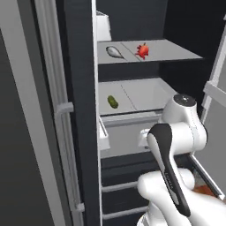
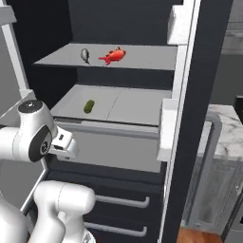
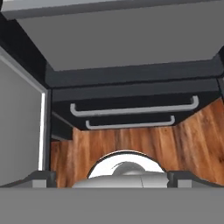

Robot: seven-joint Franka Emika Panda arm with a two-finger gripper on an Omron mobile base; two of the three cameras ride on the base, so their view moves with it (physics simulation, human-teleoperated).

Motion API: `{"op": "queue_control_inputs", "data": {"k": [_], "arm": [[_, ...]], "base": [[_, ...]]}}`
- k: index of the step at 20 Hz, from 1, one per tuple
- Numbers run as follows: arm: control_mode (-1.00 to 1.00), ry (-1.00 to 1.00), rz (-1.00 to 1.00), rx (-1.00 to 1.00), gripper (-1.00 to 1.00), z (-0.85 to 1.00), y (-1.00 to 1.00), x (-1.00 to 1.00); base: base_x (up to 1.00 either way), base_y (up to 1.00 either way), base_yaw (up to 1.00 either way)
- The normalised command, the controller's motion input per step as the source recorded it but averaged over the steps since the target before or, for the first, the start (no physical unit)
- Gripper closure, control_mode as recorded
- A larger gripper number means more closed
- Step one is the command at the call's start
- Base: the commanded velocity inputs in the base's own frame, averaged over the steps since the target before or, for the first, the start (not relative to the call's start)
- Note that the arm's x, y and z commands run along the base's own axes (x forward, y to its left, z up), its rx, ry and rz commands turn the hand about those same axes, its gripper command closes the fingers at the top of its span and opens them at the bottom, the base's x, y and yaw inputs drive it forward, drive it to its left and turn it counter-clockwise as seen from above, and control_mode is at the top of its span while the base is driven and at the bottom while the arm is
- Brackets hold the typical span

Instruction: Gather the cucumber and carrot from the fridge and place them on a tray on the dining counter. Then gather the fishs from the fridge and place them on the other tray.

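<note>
- The fridge (image 1: 84,88) stands open, its grey shelves and two lower drawers in sight.
- The cucumber (image 1: 112,102) lies on the lower shelf (image 1: 141,95), toward its left side in the left base view; in the right base view the cucumber (image 2: 88,106) sits left of the shelf's middle.
- The red fish (image 1: 142,50) lies on the upper shelf (image 1: 167,50), with the silver fish (image 1: 114,52) just beside it on its left, the two apart.
- In the right base view the red fish (image 2: 113,56) and silver fish (image 2: 85,55) show in the same order.
- The arm (image 1: 176,132) is folded in front of the fridge, below the lower shelf's front edge, its hand near the panel under that shelf.
- The gripper (image 3: 112,177) points down: the hand view looks past the shelf's underside to the two drawer handles (image 3: 133,109) and the wood floor (image 3: 175,144).
- Its finger tips (image 3: 43,177) sit far apart at the bottom corners of the hand view, jaws spread wide with nothing between them.
- The cucumber lies above the gripper and further into the fridge, well apart from it; the fishes are one shelf higher still.
- A marble counter (image 2: 228,128) shows to the right of the fridge door.
</note>
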Motion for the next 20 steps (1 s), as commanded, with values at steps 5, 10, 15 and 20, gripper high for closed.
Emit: {"op": "queue_control_inputs", "data": {"k": [5,10,15,20], "arm": [[1.00,0.00,0.00,0.00,-1.00,0.00,0.00,0.00],[1.00,0.00,0.00,0.00,-1.00,0.00,0.00,0.00],[1.00,0.00,0.00,0.00,-1.00,0.00,0.00,0.00],[1.00,0.00,0.00,0.00,-1.00,0.00,0.00,0.00]], "base": [[0.50,-0.44,0.30],[0.24,-0.14,0.02],[0.31,-0.02,-0.08],[0.46,0.00,-0.16]]}}
